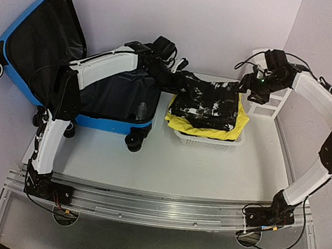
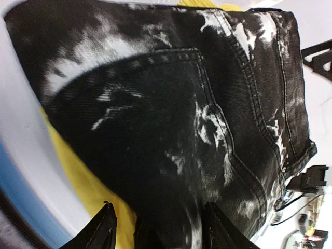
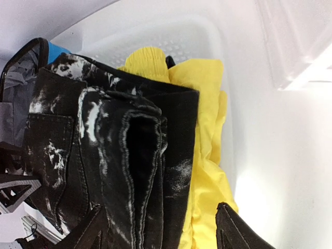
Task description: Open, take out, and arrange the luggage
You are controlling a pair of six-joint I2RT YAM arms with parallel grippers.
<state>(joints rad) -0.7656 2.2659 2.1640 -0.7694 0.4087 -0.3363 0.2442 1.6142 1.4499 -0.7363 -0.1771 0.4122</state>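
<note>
Our left gripper (image 2: 161, 213) stands with its jaws parted and nothing pinched between them. The two black fingers (image 2: 106, 228) sit either side of the near edge of a folded black-and-white denim garment (image 2: 171, 104), whose pocket seams fill the left wrist view. The left arm reaches from its base at the table's near left corner, bends up at the elbow, and stretches rightward across the open luggage to the left side of the pile.

Our right gripper (image 3: 161, 220) is likewise open and holds nothing. Its fingers are spread wide over the right edge of the same denim and the yellow garment (image 3: 202, 129) beneath it. The right arm rises from the near right corner, folds at a high elbow, and comes in leftward and downward toward the pile.

The luggage (image 1: 41, 43) lies at the far left of the table (image 1: 167, 172). It is open, with its black-lined lid leaning back against the wall and its blue lower half flat, just beside the left gripper and under the left forearm. The denim and yellow garment are stacked in a white slatted basket (image 1: 208, 144) just right of the luggage. A white rack (image 1: 269, 105) stands behind the right gripper, close to its wrist.
</note>
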